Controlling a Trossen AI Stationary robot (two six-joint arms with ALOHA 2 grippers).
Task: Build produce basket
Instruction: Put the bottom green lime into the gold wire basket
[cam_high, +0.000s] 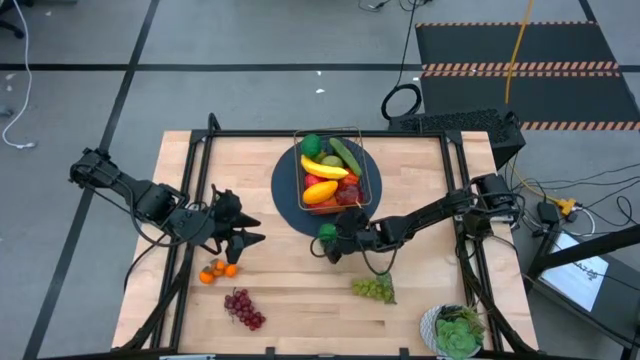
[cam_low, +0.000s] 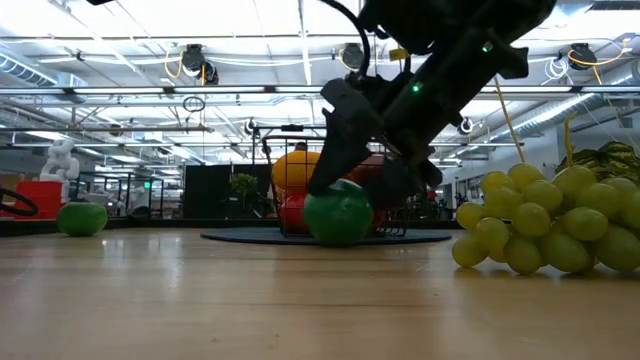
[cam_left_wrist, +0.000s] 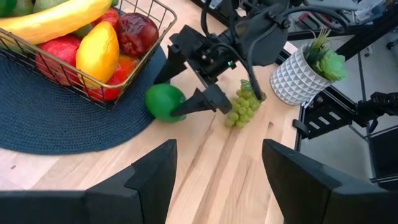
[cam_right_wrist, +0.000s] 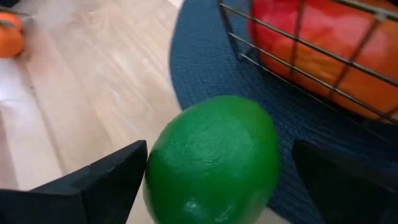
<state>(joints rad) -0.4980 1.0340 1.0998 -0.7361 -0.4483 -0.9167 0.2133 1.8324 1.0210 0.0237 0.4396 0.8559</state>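
From above, the wire basket (cam_high: 335, 180) is sitting on a round dark-blue mat (cam_high: 290, 200) near the far middle of the wooden table (cam_high: 300, 300). It is holding a banana (cam_high: 324, 168), a cucumber (cam_high: 347, 154), a mango (cam_high: 320, 192) and red fruit. The right gripper (cam_high: 330, 238) is reaching to the mat's near edge with a green lime (cam_high: 326, 232) between its spread fingers. The left gripper (cam_high: 240, 238) is waiting over the table's left part, fingers apart and empty, just beyond the oranges (cam_high: 217, 270). Purple grapes (cam_high: 243, 308) are lying near the front edge, green grapes (cam_high: 374, 288) right of centre, and a potted plant (cam_high: 452, 332) at the front right corner.

At table height, the lime (cam_low: 338, 213) is resting on the wood against the mat's edge (cam_low: 230, 237), the right gripper's dark fingers (cam_low: 335, 165) coming down around it. The basket (cam_low: 275, 160) is standing behind it, and the green grapes (cam_low: 545, 220) are filling the right side.

The left wrist camera is looking past its own open fingers (cam_left_wrist: 146, 180) at the right gripper (cam_left_wrist: 186, 106) straddling the lime (cam_left_wrist: 163, 102) just beside the basket (cam_left_wrist: 124, 87), with the green grapes (cam_left_wrist: 244, 106) and white pot (cam_left_wrist: 297, 76) behind.

The right wrist camera is showing the lime (cam_right_wrist: 214, 158) between its wide-set fingers (cam_right_wrist: 106, 177); whether they are touching it I cannot tell. The basket wires (cam_right_wrist: 298, 46) are lying just beyond it on the mat (cam_right_wrist: 205, 68).
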